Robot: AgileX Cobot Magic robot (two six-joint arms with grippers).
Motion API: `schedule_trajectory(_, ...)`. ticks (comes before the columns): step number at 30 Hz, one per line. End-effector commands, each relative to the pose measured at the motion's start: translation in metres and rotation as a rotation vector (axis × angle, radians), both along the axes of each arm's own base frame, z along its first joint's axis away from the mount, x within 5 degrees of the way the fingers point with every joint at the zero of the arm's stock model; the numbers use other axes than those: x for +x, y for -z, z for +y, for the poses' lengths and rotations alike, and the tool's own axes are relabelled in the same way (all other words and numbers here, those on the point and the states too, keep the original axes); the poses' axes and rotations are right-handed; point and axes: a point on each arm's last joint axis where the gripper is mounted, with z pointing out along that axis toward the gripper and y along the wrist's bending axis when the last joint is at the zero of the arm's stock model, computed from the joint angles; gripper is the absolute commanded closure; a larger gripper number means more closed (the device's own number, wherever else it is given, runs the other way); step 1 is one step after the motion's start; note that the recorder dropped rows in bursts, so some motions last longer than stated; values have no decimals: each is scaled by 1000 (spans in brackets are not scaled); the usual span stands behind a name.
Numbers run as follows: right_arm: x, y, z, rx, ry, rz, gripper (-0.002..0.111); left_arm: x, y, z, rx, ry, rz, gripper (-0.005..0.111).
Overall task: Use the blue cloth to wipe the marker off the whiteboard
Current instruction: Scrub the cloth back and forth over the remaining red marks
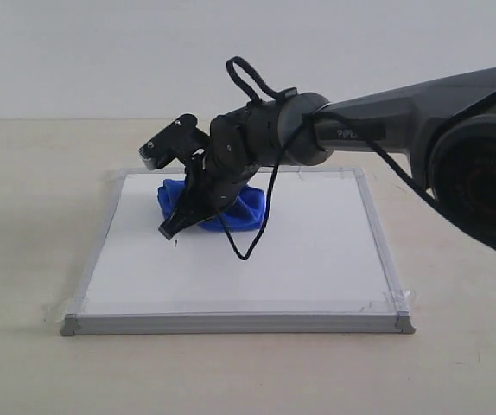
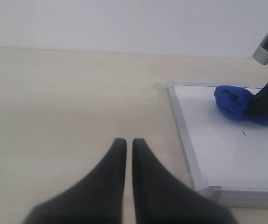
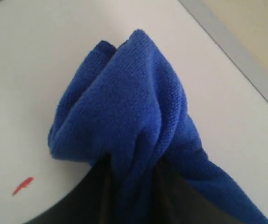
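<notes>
The whiteboard [image 1: 317,251] lies flat on the table, grey-framed with taped corners. My right gripper [image 1: 179,220] reaches across to its far left part and is shut on the blue cloth [image 1: 241,212], which is bunched between the fingers and rests on the board. In the right wrist view the blue cloth [image 3: 124,102] fills the middle, pinched in my right gripper [image 3: 131,163]. Of the marker, only a small red streak [image 3: 23,185] shows on the whiteboard [image 3: 31,70] beside the cloth, a speck [image 1: 175,243] in the exterior view. My left gripper [image 2: 129,142] is shut and empty over the table, left of the whiteboard [image 2: 227,154].
The beige table [image 1: 23,216] surrounds the board on all sides. The board's raised grey frame [image 2: 183,126] runs well away from my left gripper. A black cable loop [image 1: 252,233] hangs from the right arm over the board. A pale wall stands behind.
</notes>
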Motion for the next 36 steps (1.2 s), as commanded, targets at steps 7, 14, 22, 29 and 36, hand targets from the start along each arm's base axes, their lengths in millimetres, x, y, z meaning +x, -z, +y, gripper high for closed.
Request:
schedule_trajectory(7, -73, 3, 57, -113, -325, 227, 109, 0, -2, 0, 1, 0, -16, 102)
schedule_trajectory(14, -15, -1, 23, -142, -96, -7, 109, 0, -2, 0, 1, 0, -16, 102)
schedule_trajectory(22, 14, 6, -4, -118, 125, 36, 109, 0, -2, 0, 1, 0, -16, 102)
schedule_trajectory(29, -41, 12, 45, -61, -262, 293, 109, 0, -2, 0, 1, 0, -16, 102)
schedule_trajectory(36, -45, -2, 51, -155, -298, 230, 109, 0, -2, 0, 1, 0, -16, 102)
